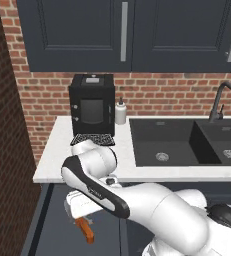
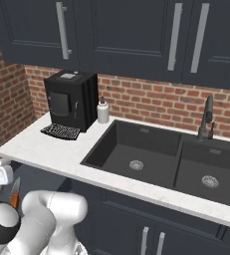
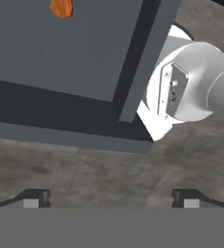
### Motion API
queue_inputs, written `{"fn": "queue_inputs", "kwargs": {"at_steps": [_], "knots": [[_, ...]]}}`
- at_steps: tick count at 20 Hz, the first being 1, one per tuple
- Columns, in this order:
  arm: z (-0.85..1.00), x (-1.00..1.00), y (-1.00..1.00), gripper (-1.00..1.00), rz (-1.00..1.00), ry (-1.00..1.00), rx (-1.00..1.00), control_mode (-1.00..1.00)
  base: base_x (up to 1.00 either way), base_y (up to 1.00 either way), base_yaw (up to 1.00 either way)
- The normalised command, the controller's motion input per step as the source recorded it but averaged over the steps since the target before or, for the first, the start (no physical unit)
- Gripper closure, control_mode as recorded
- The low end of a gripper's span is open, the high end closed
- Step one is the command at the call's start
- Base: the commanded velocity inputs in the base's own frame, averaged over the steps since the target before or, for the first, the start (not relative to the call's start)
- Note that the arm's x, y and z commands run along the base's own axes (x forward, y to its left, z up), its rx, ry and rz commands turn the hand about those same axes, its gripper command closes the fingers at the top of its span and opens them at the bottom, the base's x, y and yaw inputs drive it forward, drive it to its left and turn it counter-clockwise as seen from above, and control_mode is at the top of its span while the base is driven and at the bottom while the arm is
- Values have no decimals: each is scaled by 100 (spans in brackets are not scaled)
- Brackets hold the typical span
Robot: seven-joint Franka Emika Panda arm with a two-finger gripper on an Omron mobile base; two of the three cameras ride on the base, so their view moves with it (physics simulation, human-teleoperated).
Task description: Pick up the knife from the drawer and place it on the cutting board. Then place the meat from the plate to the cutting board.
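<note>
one knife (image 1: 85,230) lies in the open drawer (image 1: 57,225), orange handle toward the front; the gripper (image 3: 111,196) hangs with jaws spread wide, and in the hand view the handle sits far up-left of them.

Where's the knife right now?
The knife lies in the open drawer below the counter's left end, its orange handle showing just under the gripper in the left base view; the open jaws are not on it.

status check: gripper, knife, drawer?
Gripper open, empty, low over the open drawer. Knife lying in drawer, orange handle showing, not gripped. Nothing seen blocking it.
</note>
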Motion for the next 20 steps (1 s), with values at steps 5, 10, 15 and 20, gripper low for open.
{"fn": "queue_inputs", "kwargs": {"at_steps": [5, 10, 15, 20], "knots": [[-37, 1, 3, -100, 0, -10, 0, -100, 0, 0, 0], [-36, 36, 25, -100, 0, -7, 0, -100, 0, 0, 0], [-15, 57, 6, -100, 0, 0, 0, -100, 0, 0, 0], [-31, 50, 15, -100, 0, 0, 0, -100, 0, 0, 0]]}}
